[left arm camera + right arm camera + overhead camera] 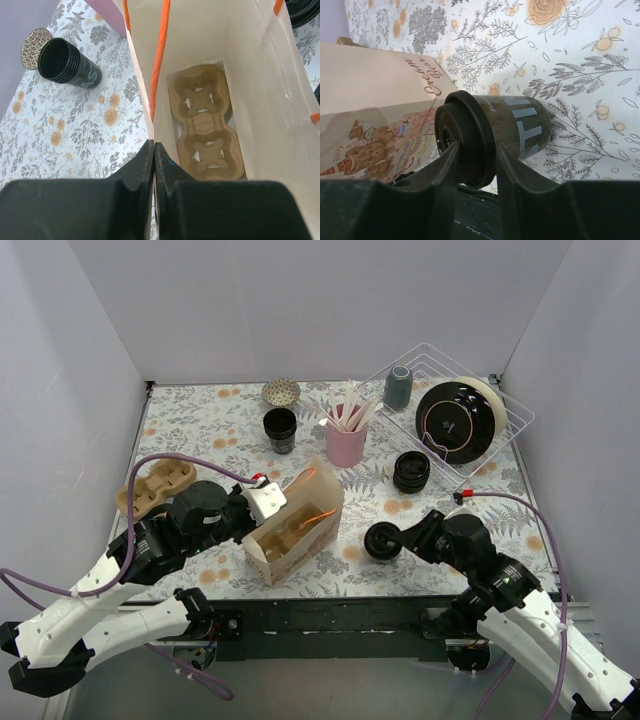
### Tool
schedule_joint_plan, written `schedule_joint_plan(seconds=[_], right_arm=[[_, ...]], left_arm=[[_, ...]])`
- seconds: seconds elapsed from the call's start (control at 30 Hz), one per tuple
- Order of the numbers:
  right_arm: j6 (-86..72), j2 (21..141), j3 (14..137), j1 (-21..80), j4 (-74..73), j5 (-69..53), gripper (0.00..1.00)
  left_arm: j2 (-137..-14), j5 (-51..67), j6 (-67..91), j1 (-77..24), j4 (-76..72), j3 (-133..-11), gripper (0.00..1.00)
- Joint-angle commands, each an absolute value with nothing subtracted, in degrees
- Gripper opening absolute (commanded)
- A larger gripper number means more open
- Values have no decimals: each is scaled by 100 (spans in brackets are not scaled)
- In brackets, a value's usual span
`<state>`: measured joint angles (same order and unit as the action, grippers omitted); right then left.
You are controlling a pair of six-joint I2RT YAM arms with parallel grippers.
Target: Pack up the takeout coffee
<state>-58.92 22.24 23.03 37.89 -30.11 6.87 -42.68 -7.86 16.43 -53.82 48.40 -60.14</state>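
My left gripper (154,149) clamps the tan paper bag's (260,100) rim; beside it, the right gripper (477,150) straddles the unpacked black lidded takeout coffee (520,130), grip unclear.

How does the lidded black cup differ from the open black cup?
The lidded cup wears a glossy lid; the open cup has none. The lidded cup sits between the jaws of the right end effector, beside the bag; the open cup stands free farther back. Both are black and upright.

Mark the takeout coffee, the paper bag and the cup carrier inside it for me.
takeout coffee (520,132): right wrist view, printed side wall.
paper bag (305,545): top external view, near side panel.
cup carrier (202,121): left wrist view, middle bridge.
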Motion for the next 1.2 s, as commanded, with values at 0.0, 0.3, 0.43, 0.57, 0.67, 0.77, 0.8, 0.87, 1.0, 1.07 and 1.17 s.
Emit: schedule_joint_plan(seconds=[0.0,0.3,0.43,0.57,0.67,0.77,0.8,0.87,1.0,1.07,1.17], right_arm=[[-5915,2373,2881,3762,-4068,1351,50],[-4581,3321,4937,3770,-5615,1617,69],[-3535,4347,6017,3762,-5791,1170,70],[-2866,5456,6756,3771,-6396,607,82],[-2550,5967,7214,3779,-6539,501,90],[-1988,6213,7277,3771,-6399,204,89],[-1821,6266,7216,3771,-6372,106,88],[-1451,6468,7207,3771,-6389,35,88],[-950,6583,7067,3771,-6241,35,88],[-635,6548,6961,3771,-6153,35,88],[-379,6583,6794,3771,-5986,-156,88]], left_arm=[[-4263,-668,1556,-5396,4702,-6258,0],[-4096,-721,1635,-5396,4518,-6117,0],[-4061,-756,1573,-5396,4412,-6091,0],[-4017,-782,1486,-5405,4263,-6056,0],[-3990,-747,1477,-5397,4175,-6056,0],[-3955,-712,1442,-5397,4131,-6038,0],[-3964,-721,1424,-5396,4122,-6047,0],[-3955,-729,1380,-5405,4113,-6055,0],[-3955,-721,1318,-5397,4175,-6091,0],[-3929,-703,1301,-5396,4192,-6108,0],[-3911,-721,1275,-5396,4263,-6135,0]])
